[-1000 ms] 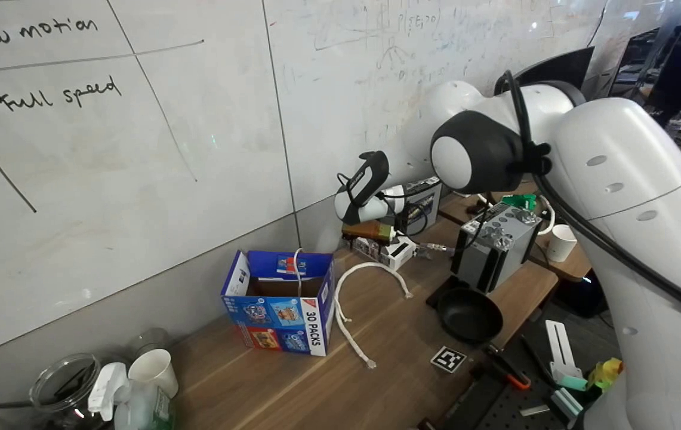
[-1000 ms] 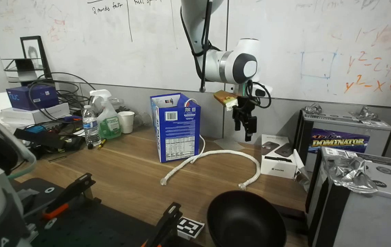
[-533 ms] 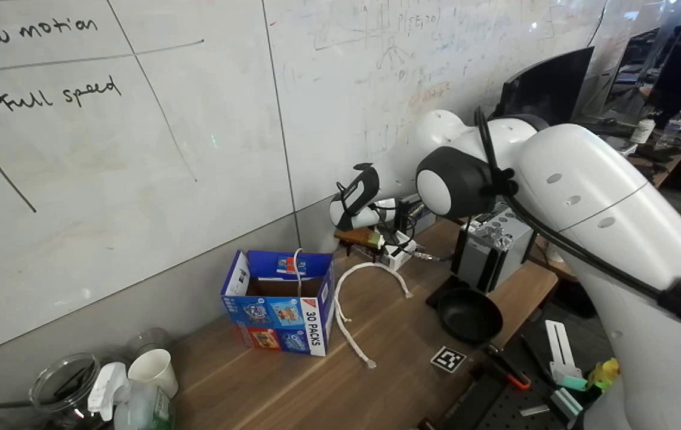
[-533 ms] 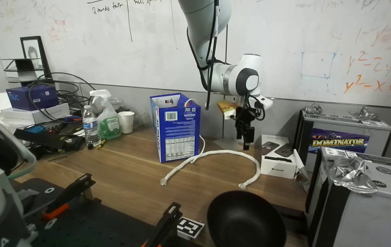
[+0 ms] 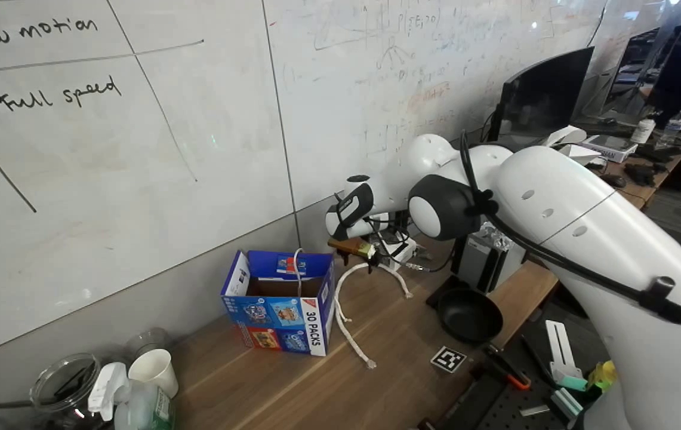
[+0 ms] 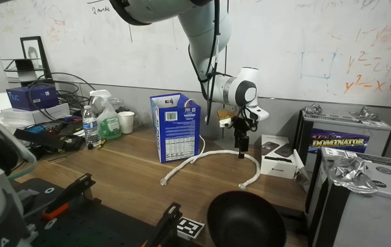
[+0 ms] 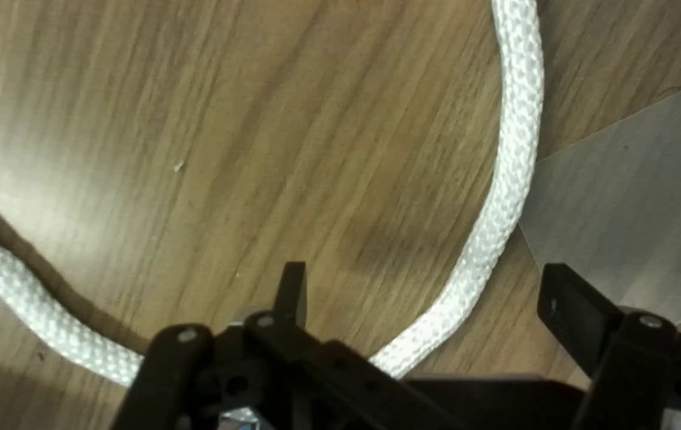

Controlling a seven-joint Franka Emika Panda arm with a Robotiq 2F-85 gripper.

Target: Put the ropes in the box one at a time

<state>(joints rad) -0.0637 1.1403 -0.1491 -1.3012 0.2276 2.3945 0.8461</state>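
Note:
The blue printed box [image 5: 274,327] stands open-topped on the table by the whiteboard; it also shows in an exterior view [image 6: 181,132]. A white rope loop [image 6: 191,101] rises above its rim, with the rest inside hidden. A thin white strand [image 6: 202,145] lies beside the box; I cannot tell if it joins that loop. A thick white rope [image 6: 216,152] lies curved on the table right of the box, also in the wrist view [image 7: 519,107]. My gripper [image 6: 242,151] hangs over this rope's far curve. In the wrist view my gripper [image 7: 424,272] is open, the rope running between its fingers, not held.
A white phone box [image 6: 279,161] stands just right of the gripper, with grey devices [image 6: 363,202] beyond. A black pan [image 6: 246,219] sits at the front. A spray bottle [image 6: 109,123] and a paper cup [image 6: 126,122] stand left of the box. A translucent sheet [image 7: 632,197] lies beside the rope.
The arm has come down, lowering my open gripper towards the curved rope, and it has shifted slightly towards the box. The box and ropes have not moved.

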